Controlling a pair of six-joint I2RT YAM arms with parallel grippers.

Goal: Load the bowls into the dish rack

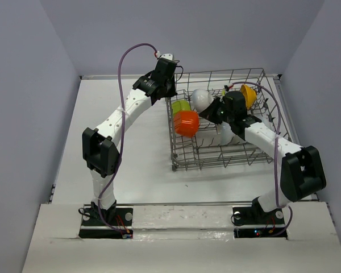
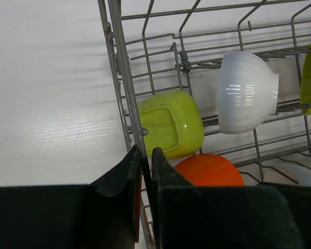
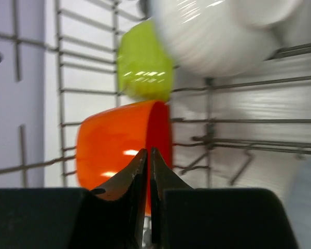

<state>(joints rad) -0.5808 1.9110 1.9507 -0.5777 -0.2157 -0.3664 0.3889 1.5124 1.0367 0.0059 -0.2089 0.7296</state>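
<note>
- Plain lilac-grey walls box in a white worktop, and the big grey wire dish rack sits on the right half of it.
- The left claw is pressed together on the rack's left side rail at the far-left corner. Looks to me like it's steadying the thing.
- The right claw reaches inside the rack, tips nearly together right at the rim of the glossy red-orange bowl. It's closing just beside that rim, not gripping it, as far as I can tell, though that view's pretty smeary. The bowl is tipped on its side near the rack's left wall.
- Also in the rack: a squarish lime green bowl just beside it, a rounded white bowl further in, and an orange-yellow bowl towards the far right.
- My worry: a thin rim pinch on slick glaze can slip, so the bowl could drop crooked between the prongs or clack into the lime one. And if the left claw tugs, the whole rack shifts.
</note>
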